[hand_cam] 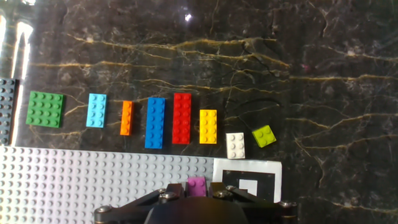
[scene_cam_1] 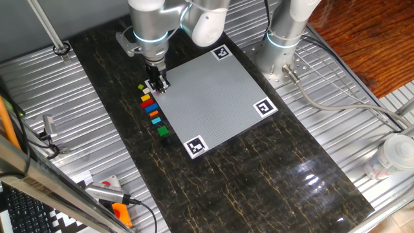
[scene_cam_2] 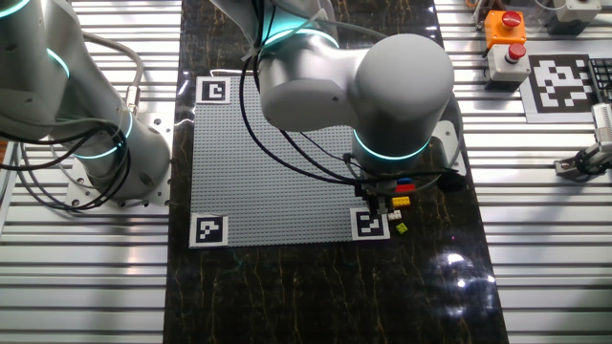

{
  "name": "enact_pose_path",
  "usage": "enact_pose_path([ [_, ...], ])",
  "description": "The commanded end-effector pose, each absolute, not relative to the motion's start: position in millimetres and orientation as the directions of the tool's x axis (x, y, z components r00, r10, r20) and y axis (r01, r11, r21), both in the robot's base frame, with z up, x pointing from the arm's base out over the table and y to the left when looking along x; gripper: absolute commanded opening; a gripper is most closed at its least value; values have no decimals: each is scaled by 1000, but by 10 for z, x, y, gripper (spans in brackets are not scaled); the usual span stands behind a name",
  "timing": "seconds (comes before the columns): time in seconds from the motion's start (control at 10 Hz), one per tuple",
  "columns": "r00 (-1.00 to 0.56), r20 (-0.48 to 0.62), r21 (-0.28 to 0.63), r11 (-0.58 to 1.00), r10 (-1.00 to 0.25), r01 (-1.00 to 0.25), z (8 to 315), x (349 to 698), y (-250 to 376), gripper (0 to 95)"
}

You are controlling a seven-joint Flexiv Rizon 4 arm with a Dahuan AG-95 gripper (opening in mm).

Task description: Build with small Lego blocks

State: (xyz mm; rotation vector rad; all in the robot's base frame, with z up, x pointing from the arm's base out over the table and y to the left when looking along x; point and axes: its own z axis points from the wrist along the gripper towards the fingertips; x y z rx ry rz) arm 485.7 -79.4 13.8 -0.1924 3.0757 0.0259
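Eight studded plastic bricks are laid in a row on the dark veined marble tabletop (hand_cam: 323,74), from a square green brick (hand_cam: 45,109) to a small lime-green brick (hand_cam: 264,135). A pink brick (hand_cam: 197,186) is clenched by the gripper (hand_cam: 198,194) above the grey studded baseplate (hand_cam: 93,180), beside its corner marker (hand_cam: 249,180).

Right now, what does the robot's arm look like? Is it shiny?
The arm is smooth silver-grey with fat rounded joints, slightly glossy. Glowing teal rings circle the joints. Thin black cables loop beside it down to the gripper, which is small, dark and has metal screws.
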Motion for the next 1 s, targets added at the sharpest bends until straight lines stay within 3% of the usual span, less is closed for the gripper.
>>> enact_pose_path([
  [0.1,-992,-58,7,993,-116,-116,134,4850,-799,0],
  [1.0,-994,-66,18,996,-88,-90,107,4850,-800,0],
])
